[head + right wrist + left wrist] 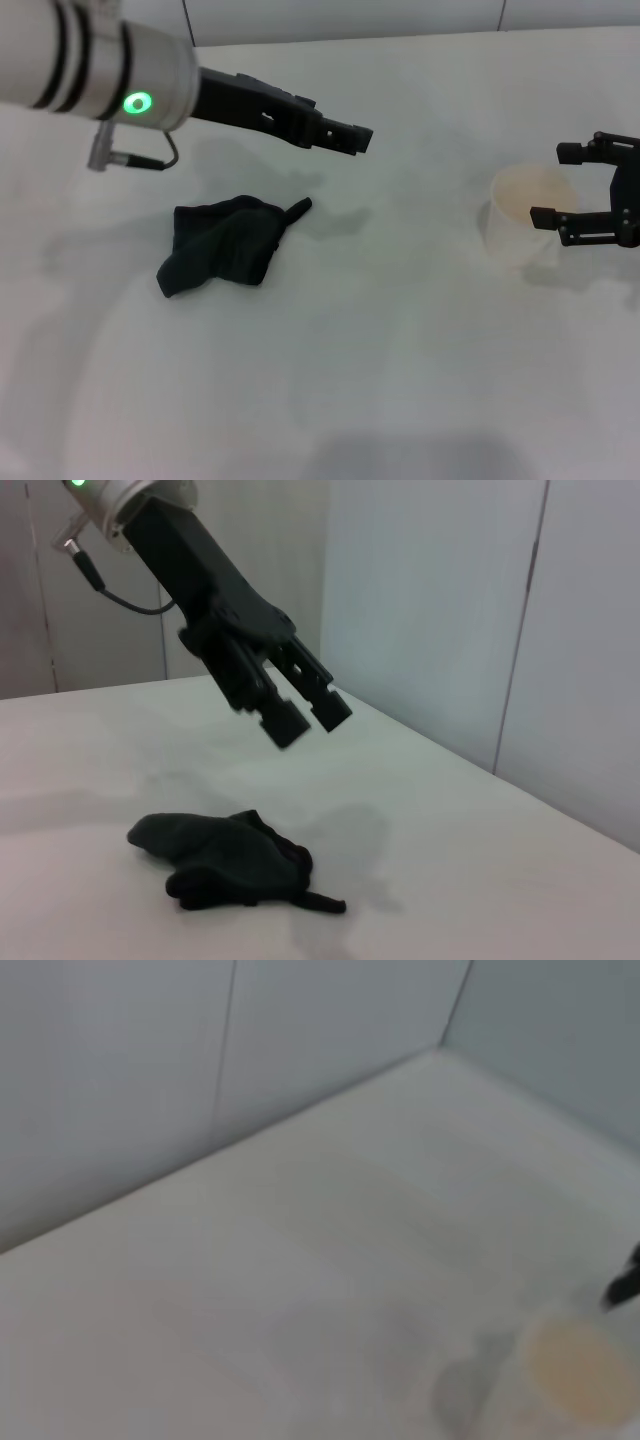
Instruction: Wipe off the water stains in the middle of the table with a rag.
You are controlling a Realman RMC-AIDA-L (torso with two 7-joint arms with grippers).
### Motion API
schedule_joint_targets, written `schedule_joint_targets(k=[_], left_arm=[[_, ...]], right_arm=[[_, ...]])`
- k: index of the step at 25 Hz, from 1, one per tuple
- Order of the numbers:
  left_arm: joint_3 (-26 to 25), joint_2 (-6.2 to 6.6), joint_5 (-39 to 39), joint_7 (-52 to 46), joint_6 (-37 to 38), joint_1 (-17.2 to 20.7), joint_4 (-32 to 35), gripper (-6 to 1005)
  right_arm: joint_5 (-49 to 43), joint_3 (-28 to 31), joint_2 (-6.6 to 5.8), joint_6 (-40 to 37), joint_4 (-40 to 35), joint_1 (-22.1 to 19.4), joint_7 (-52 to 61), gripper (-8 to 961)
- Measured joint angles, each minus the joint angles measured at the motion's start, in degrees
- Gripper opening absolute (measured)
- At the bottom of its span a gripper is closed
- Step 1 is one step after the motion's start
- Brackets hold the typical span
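So the rag (225, 257) is just lying crumpled on the white worktop (400, 400), left of centre, with its little pointed corner sticking out toward the middle. Nothing is touching it. The left gripper (350, 136) hangs in the air above and a bit beyond the rag, arm reaching in from the upper left with a green light glowing on the wrist. From the right wrist view you can see the left gripper's (305, 710) jaws are parted wide with nothing between them, well clear of the rag (225, 860).

Over on the right side, the right gripper (590, 200) sits just beside a translucent white cup (525, 228), jaws spread wide and empty, the cup standing upright. The cup (575, 1370) shows up in the left wrist view too, looking faintly orange inside. I can't make out any stain on the worktop itself.
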Motion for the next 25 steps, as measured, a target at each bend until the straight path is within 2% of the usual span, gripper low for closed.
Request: schedule_joint_targets(k=[6, 10, 13, 16, 18, 19, 25], left_arm=[[-6.1, 0.17, -14.7, 8.7, 1.5, 8.2, -1.2, 888], [-11.2, 0.19, -19.0, 15.2, 4.8, 11.5, -5.4, 888], [-14.4, 0.22, -20.3, 24.8, 6.7, 13.4, -9.9, 888], [-14.9, 0.09, -22.0, 36.2, 6.0, 14.9, -14.9, 888], [-15.0, 0.07, -22.3, 39.0, 5.6, 15.1, -16.6, 888], [-15.0, 0.07, -22.6, 45.6, 4.2, 15.1, -20.8, 887], [-15.1, -0.11, -24.7, 56.4, 1.1, 15.5, -25.8, 887]], right_arm=[[0.0, 0.0, 0.0, -0.3, -0.4, 0.0, 0.5, 867], [0.0, 0.0, 0.0, -0.3, -0.4, -0.1, 0.7, 867], [0.0, 0.0, 0.0, -0.3, -0.4, -0.2, 0.8, 867], [0.0, 0.0, 0.0, -0.3, -0.2, -0.3, 0.8, 868], [0.0, 0.0, 0.0, -0.1, 0.0, -0.3, 0.8, 868], [0.0, 0.0, 0.0, -0.1, 0.1, -0.2, 0.8, 868], [-0.1, -0.3, 0.0, -0.2, -0.1, -0.1, 0.8, 867]])
